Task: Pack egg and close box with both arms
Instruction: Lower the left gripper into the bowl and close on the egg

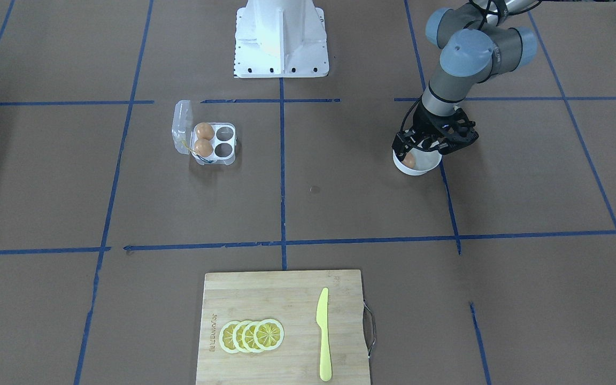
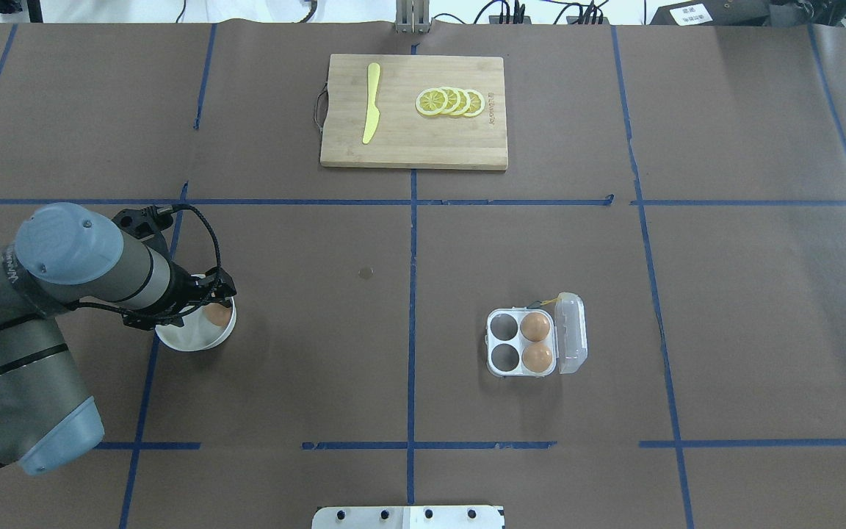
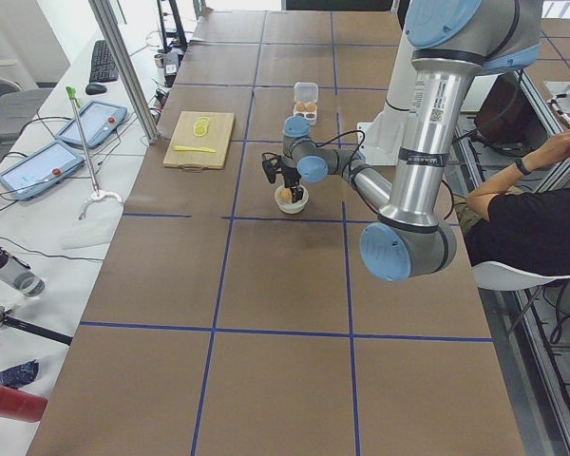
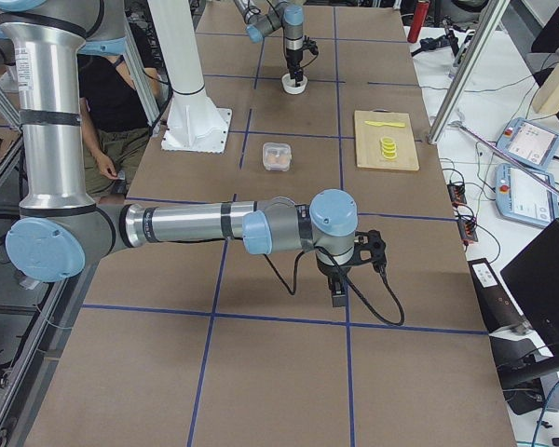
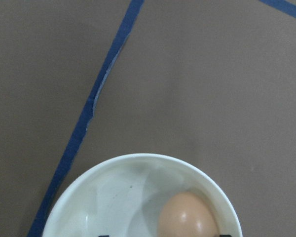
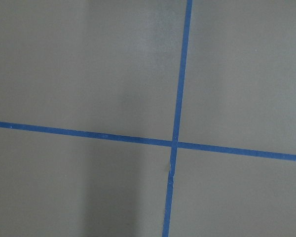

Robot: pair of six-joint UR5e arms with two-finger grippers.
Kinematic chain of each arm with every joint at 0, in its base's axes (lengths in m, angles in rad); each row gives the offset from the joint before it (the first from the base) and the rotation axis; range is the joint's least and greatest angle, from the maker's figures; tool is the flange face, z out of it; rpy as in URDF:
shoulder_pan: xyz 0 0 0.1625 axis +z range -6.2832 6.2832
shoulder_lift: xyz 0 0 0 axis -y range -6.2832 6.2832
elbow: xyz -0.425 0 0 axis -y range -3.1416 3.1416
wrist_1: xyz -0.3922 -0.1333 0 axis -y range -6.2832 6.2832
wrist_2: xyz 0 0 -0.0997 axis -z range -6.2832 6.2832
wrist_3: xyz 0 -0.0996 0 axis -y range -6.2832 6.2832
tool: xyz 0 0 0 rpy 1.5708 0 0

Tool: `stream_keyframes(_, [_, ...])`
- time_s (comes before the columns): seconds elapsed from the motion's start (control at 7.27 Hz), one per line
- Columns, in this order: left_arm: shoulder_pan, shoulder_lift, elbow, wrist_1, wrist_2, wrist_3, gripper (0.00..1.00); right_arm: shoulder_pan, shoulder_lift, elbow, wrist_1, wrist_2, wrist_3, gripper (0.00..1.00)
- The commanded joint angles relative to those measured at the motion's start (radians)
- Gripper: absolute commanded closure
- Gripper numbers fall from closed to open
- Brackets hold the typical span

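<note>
Left gripper [image 2: 210, 297] hangs over the bowl [image 2: 173, 339] on the left side of the table [image 2: 305, 353]. We see its fingertips spread, not pinching anything. The egg [image 2: 217, 314] lies in the bowl between them, nearer one tip. A wide stretch of table runs between bowl and box [image 2: 522, 342], with the board [image 2: 408, 139] at the far edge. The box lid [image 2: 571, 334] is open, and two eggs [image 2: 535, 326] fill the lid-side cells. Right gripper [image 4: 339, 291] is well apart; it is open and empty.
</note>
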Motion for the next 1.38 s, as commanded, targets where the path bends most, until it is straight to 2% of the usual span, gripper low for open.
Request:
stream_keyframes(0.0, [0.012,-0.001,0.008,0.001,0.019,0.000,0.20,0.000,0.000,0.001,0.000,0.001,0.000,0.00])
stream_keyframes(0.96, [0.019,-0.006,0.018,0.003,0.020,-0.002,0.21,0.000,0.003,0.001,0.000,0.012,0.000,0.00])
stream_keyframes(1.1, [0.019,-0.006,0.018,0.003,0.022,-0.005,0.28,0.000,0.009,0.000,0.000,0.012,0.000,0.00])
stream_keyframes(1.24, [0.019,-0.006,0.018,0.003,0.022,-0.006,0.41,0.000,0.011,-0.002,0.000,0.012,0.000,0.00])
